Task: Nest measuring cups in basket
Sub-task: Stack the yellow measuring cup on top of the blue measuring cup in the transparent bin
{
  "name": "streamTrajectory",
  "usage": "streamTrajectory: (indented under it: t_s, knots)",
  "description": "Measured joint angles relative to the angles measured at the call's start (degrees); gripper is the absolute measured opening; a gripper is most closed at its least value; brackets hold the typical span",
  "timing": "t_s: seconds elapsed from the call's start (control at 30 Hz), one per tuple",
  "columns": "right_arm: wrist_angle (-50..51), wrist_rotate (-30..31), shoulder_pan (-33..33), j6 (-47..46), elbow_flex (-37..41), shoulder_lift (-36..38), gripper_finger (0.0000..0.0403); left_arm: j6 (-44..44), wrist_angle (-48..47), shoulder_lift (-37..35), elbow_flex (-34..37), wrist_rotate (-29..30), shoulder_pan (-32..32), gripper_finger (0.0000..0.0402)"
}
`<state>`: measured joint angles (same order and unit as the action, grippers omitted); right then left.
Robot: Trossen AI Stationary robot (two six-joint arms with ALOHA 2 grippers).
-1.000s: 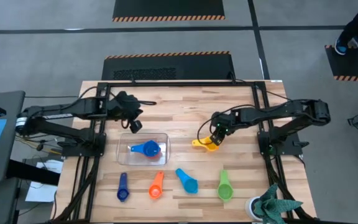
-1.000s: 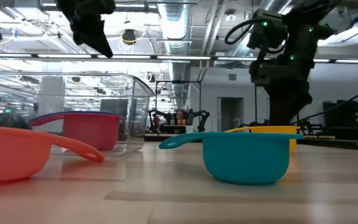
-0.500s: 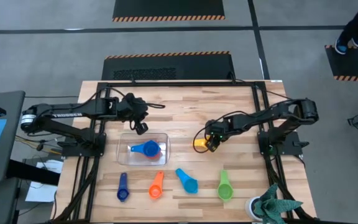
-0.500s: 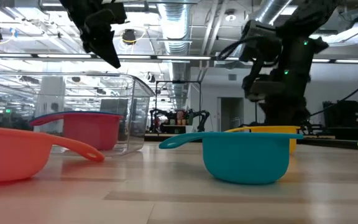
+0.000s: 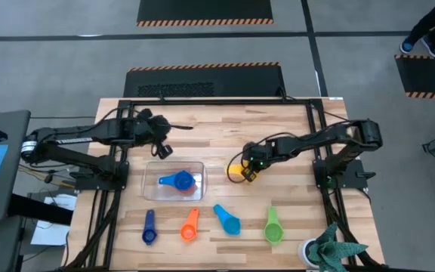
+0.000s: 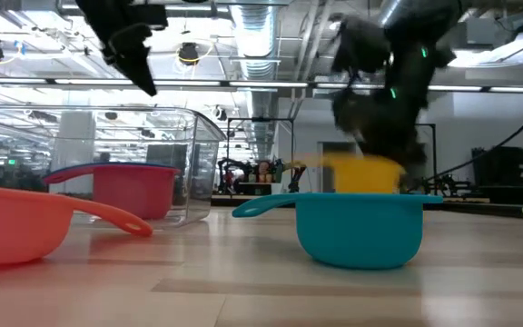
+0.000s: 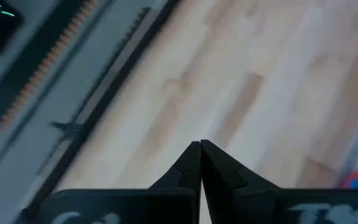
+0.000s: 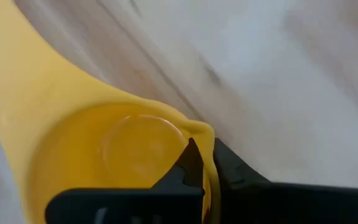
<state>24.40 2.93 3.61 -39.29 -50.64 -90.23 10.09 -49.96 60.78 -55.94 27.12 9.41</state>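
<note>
Now lifting yellow cup (image 5: 236,171) clear of table (image 5: 225,128), right gripper (image 5: 249,170) pinching its rim, just right of basket (image 5: 174,182); left gripper (image 5: 161,149) hovering closed, empty.

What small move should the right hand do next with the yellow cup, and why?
Probably carry it on toward the basket. The right hand grips the yellow cup by its rim, lifted off the table and short of the basket, where the blue cup already sits in the red one.

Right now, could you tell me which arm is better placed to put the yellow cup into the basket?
The right: its gripper already pinches the yellow cup by the rim, close beside the basket. The left gripper is shut and empty.
</note>
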Motion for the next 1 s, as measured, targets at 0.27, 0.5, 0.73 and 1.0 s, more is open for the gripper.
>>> streamTrajectory:
  t_s: [0.27,0.5,0.73,1.0]
  knots:
    - [-1.6,3.6,1.8,0.7,-7.7,9.4,0.0011,1.2,-8.2,-9.6,-0.1,7.1,0.0,0.0000]
    - [-17.3,4.8,-0.1,1.5,-12.7,10.7,0.0011,3.1,-10.8,-17.2,0.0,6.6,0.1,0.0000]
    - [-26.9,4.4,-2.8,5.1,-23.4,0.0,0.0011,2.9,-12.7,-20.8,0.0,6.4,0.1,0.0000]
    - [-15.4,-0.1,-3.3,8.3,-45.6,-18.9,0.0011,0.0,-12.7,-21.5,0.0,9.6,0.5,0.0000]
